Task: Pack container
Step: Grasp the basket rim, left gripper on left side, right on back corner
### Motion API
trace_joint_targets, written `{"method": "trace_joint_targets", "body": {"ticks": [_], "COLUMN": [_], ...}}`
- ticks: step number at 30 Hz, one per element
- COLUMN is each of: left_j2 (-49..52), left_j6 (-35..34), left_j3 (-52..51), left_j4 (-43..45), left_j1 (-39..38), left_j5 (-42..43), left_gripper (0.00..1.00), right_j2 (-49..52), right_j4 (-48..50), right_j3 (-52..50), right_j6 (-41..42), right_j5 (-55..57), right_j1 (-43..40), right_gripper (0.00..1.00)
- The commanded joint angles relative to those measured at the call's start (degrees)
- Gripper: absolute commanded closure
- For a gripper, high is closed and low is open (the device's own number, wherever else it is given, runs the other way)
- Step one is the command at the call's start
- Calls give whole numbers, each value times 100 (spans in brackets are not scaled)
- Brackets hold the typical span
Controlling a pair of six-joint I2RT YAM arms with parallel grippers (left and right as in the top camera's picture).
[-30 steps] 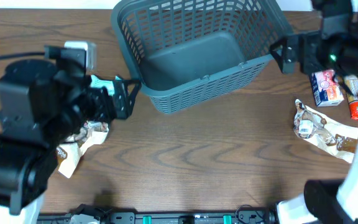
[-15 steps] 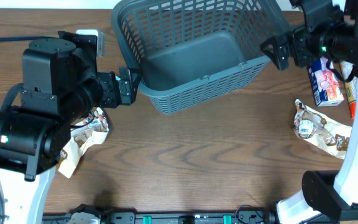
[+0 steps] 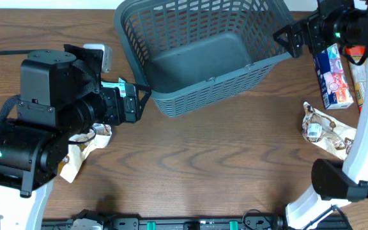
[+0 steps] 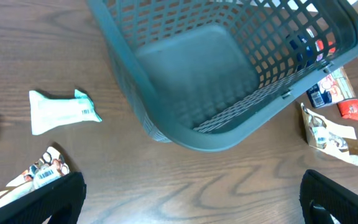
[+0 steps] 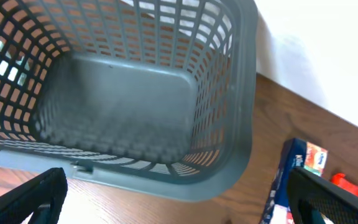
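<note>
Judging the container (image 3: 209, 84) light, stiff and slightly springy: moulded dark grey plastic, slotted lattice walls, smooth solid floor, thick rounded rim. Best taken by that rim, or pinched through a wall slot. Sits empty on the bench (image 3: 203, 160), just ahead of left gripper (image 3: 138, 102) and right gripper (image 3: 285, 43), both spread wide, holding nothing.

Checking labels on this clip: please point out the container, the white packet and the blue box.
container (image 3: 190, 99), overhead view, near lattice wall
white packet (image 4: 58, 112), left wrist view, middle of wrapper
blue box (image 3: 335, 76), overhead view, middle of top face
</note>
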Motion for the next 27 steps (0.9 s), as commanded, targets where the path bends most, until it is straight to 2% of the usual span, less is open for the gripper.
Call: {"method": "trace_joint_targets", "body": {"ticks": [1,11,14,17,18,20,22,27], "left_j2": [-11,72,70,70,70,72,85,289], "left_j6": [31,4,-365,-470,-470,-505,-612,-841], "left_j3": [68,61,61,59,59,57,42,35], "left_j4": [87,-9,-70,-85,-85,-72,-57,-26], "left_j1": [-17,-20,-20,-31,-79,-225,-483,-1366], "left_j5": [92,96,120,498,623,702,702,691], "left_gripper": [1,1,1,1,1,1,1,1], "right_j2": [-22,0,17,68,111,184,280,538], "right_j4": [11,459,623,798,831,848,850,894], "right_j3": [46,44,44,44,44,44,44,42], "right_j6": [87,258,234,236,236,238,236,238], "right_j5": [-105,138,83,-96,-175,-304,-452,-861], "right_j1": [-63,-240,-238,-240,-238,-232,-234,-227], "right_gripper": [1,1,1,1,5,6,1,1]}}
